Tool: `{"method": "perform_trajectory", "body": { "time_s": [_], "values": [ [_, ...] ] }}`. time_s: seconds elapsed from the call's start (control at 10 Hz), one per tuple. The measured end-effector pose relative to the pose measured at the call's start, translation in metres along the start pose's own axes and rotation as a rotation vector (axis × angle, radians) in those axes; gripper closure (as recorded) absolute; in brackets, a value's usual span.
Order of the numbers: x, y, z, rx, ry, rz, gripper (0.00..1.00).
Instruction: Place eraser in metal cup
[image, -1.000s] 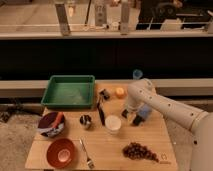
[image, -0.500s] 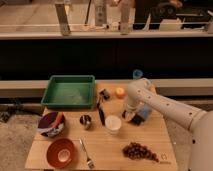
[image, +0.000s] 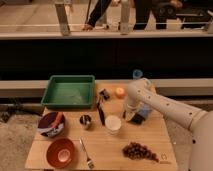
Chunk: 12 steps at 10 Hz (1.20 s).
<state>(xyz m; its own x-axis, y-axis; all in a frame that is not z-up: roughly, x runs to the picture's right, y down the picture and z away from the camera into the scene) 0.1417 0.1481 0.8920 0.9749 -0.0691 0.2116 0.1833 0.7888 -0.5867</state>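
Gripper (image: 131, 117) sits low at the eraser (image: 137, 119), just right of the white cup (image: 113, 123); its hold cannot be determined. Metal cup (image: 85, 120) stands well left.

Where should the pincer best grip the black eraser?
Probably across its narrow width, coming from straight above: the eraser lies flat on the wooden table, so only its side edges offer hold. The pincer hangs right beside it.

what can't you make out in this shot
Camera view:
- gripper, low beside the white cup: the arm hides whether it touches the eraser.
- metal cup: inside too dark to see.
- arm's far end: cut off by the right edge.
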Motion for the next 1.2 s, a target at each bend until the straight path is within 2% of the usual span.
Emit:
{"method": "perform_trajectory", "body": {
  "time_s": [0.7,1.0,1.2],
  "values": [
    [-0.002,-0.001,-0.017,0.007,0.001,0.005,0.97],
    [0.003,0.000,-0.008,-0.002,0.001,0.013,0.66],
    [0.002,-0.001,-0.016,0.001,0.003,0.012,0.55]
  ]
}}
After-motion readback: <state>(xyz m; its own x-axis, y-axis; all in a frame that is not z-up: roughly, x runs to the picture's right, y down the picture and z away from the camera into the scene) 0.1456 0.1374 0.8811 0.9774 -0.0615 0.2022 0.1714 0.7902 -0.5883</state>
